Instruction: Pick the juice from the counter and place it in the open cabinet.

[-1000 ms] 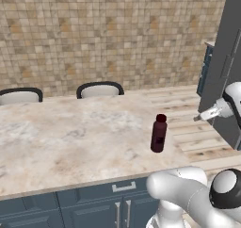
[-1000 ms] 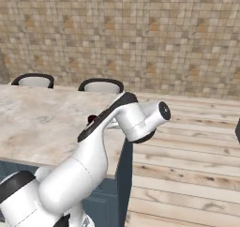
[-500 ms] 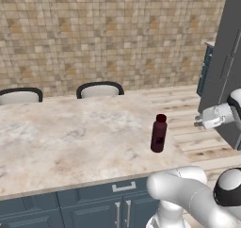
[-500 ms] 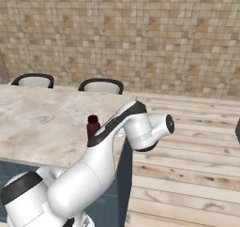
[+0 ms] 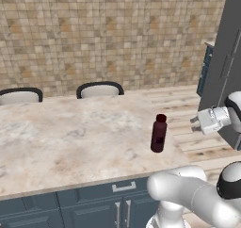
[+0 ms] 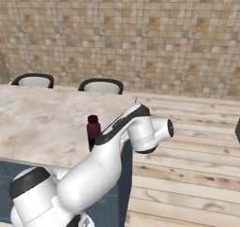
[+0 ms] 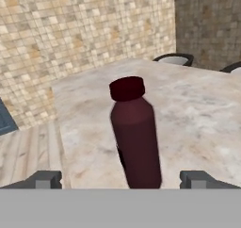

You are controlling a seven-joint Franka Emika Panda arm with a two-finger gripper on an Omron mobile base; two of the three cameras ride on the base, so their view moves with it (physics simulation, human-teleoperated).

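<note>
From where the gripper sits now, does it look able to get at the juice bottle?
Probably yes. The gripper is off the counter's edge, jaws spread and pointed at the upright juice bottle, which stands near that edge with bare stone around it.

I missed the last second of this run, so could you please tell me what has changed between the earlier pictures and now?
The gripper has swung round to face the juice, jaws open, touching nothing. The juice stays upright on the counter, unmoved.
</note>
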